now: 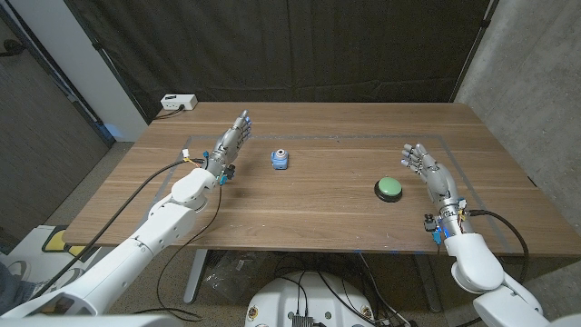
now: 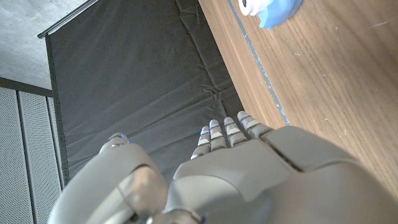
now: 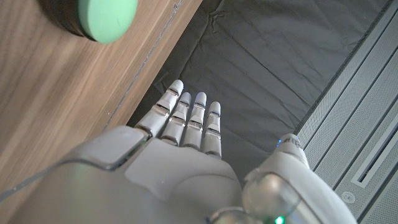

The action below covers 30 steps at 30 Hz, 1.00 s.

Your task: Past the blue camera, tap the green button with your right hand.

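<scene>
Fingers (image 3: pixel 186 118) of the right hand (image 1: pixel 430 171) are stretched out and released, holding nothing, above the wooden worktop (image 1: pixel 318 213). Just beside them, toward the robot's left, sits the green button (image 1: pixel 388 188), untouched. Well beyond it the blue camera (image 1: pixel 280 160) stands near the left hand (image 1: pixel 229 143), whose fingers (image 2: pixel 224 132) are likewise extended and empty. Black cloth (image 1: pixel 300 50) hangs behind.

No writing can be read anywhere. The small markings seen in these views are too blurred to make out.
</scene>
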Motion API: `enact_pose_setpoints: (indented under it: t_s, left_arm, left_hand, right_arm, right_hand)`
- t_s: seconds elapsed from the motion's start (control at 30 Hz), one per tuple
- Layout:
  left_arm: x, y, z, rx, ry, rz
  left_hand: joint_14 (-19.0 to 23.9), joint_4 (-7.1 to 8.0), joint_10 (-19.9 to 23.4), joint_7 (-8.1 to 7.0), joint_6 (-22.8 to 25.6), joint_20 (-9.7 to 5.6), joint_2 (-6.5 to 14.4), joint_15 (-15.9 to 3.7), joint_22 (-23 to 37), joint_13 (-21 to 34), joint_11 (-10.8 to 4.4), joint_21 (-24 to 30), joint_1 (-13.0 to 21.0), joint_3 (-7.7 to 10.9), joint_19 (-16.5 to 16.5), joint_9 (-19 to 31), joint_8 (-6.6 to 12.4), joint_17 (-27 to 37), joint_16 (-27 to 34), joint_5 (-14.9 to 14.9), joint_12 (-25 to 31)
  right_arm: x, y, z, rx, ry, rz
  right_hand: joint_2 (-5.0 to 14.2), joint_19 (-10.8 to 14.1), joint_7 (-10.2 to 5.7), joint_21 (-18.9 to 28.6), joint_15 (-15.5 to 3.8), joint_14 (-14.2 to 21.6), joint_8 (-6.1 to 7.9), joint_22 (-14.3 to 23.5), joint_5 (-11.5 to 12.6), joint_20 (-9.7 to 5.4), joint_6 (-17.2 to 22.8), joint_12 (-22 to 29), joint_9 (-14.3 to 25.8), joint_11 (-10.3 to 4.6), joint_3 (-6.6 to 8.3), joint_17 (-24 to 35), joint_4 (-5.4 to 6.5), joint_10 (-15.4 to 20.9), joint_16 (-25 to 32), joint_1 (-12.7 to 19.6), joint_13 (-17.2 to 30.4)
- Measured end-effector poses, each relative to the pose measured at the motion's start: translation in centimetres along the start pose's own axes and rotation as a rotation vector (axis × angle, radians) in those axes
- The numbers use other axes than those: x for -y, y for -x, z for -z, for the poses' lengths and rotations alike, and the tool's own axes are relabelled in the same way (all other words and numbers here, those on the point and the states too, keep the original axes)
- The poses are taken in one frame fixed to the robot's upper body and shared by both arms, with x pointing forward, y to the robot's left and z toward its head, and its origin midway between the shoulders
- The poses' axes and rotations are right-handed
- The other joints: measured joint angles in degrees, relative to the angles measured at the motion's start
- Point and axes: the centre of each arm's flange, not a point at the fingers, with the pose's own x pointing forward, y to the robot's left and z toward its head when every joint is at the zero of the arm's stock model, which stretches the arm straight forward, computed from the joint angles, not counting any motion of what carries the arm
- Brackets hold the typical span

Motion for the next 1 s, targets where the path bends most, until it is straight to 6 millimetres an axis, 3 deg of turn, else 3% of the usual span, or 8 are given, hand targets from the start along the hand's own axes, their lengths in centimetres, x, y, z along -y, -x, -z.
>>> enact_pose_setpoints:
  t_s: [0.2, 0.23, 0.6, 0.63, 0.73, 1.0]
  left_arm:
    - [-0.1, 0.0, 0.0, 0.003, -0.007, -0.006]
    - [0.3, 0.2, -0.2, 0.007, -0.007, 0.001]
    - [0.4, 0.3, -0.5, 0.013, -0.015, 0.000]
    - [0.6, 0.5, -0.8, 0.019, -0.016, 0.005]
    - [0.6, 0.5, -0.9, 0.021, -0.016, 0.004]
    - [0.6, 0.5, -0.9, 0.018, -0.016, 0.007]
  left_hand:
    - [0.00, 0.00, 0.00, 0.00, 0.00, 0.00, 0.00, 0.00, 0.00, 0.00, 0.00, 0.00, 0.00, 0.00, 0.00, 0.00, -0.25, 0.00, 0.00, 0.00, 0.00]
    - [0.00, 0.00, 0.00, 0.00, 0.00, 0.00, 0.00, 0.00, 0.00, 0.00, 0.00, 0.00, 0.00, 0.00, 0.00, 0.00, -0.25, 0.00, 0.00, 0.00, 0.00]
    - [0.00, -0.25, 0.00, 0.12, 0.12, -0.24, 0.31, 0.00, 0.00, 0.00, 0.00, 0.00, 0.31, -0.25, 0.39, 0.00, -0.25, 0.00, 0.00, 0.00, 0.00]
    - [-0.01, -0.25, 0.00, 0.21, 0.21, -0.10, 0.31, 0.00, 0.00, 0.08, 0.00, 0.00, 0.31, -0.25, 0.54, 0.00, -0.25, 0.00, 0.00, 0.00, 0.00]
    - [0.00, -0.24, 0.00, 0.21, 0.21, 0.00, 0.31, 0.00, 0.00, 0.30, 0.00, 0.00, 0.31, -0.25, 0.63, 0.00, -0.25, 0.00, 0.00, 0.00, -0.34]
    - [-0.01, -0.24, 0.00, 0.42, 0.41, -0.01, 0.46, 0.00, 0.00, 0.30, 0.00, 0.00, 0.46, -0.24, 0.63, 0.00, -0.46, 0.00, 0.00, 0.00, -0.36]
  right_arm:
    - [0.2, 0.2, -0.5, 0.006, -0.003, 0.008]
    - [-0.1, 0.3, -0.5, 0.025, 0.127, 0.011]
    - [-0.1, 0.4, -1.2, 0.060, 0.232, 0.018]
    - [-0.2, 0.5, -1.5, 0.094, 0.324, 0.026]
    - [-0.3, 0.5, -1.8, 0.112, 0.364, 0.033]
    - [-0.6, 0.3, -2.8, 0.163, 0.495, 0.038]
  right_hand:
    - [0.00, 0.04, -0.68, 0.00, 0.06, 1.07, 0.00, 0.00, 0.00, -0.02, 0.68, 0.00, 0.00, -0.79, 0.00, 0.00, 0.00, 0.79, 0.00, 0.00, 0.00]
    - [-0.08, 0.42, -0.96, 0.00, 0.11, 1.30, 0.00, 0.00, 0.00, 0.00, 0.96, 0.00, 0.00, -1.09, 0.00, 0.00, 0.00, 1.09, 0.00, 0.26, 0.00]
    - [0.08, 0.82, -1.34, 0.00, 0.11, 1.30, 0.00, 0.00, 0.04, 0.00, 1.74, 0.00, 0.00, -1.49, 0.00, 0.00, 0.00, 1.49, 0.00, 0.99, 0.00]
    - [0.07, 0.82, -1.53, 0.00, 0.11, 1.30, 0.00, 0.00, 0.33, 0.00, 1.93, 0.00, 0.00, -1.63, 0.00, 0.00, 0.00, 1.64, 0.00, 0.98, 0.00]
    - [0.07, 0.82, -1.65, 0.00, 0.11, 1.30, 0.00, 0.00, 0.44, 0.00, 2.45, 0.00, 0.00, -1.63, -0.01, 0.00, -0.49, 1.64, 0.00, 0.98, -0.17]
    - [0.07, 0.81, -1.95, 0.00, 0.10, 1.94, 0.00, 0.00, 0.44, 0.00, 2.76, 0.00, 0.00, -2.16, 0.00, 0.00, -0.48, 1.72, 0.00, 0.98, -0.31]
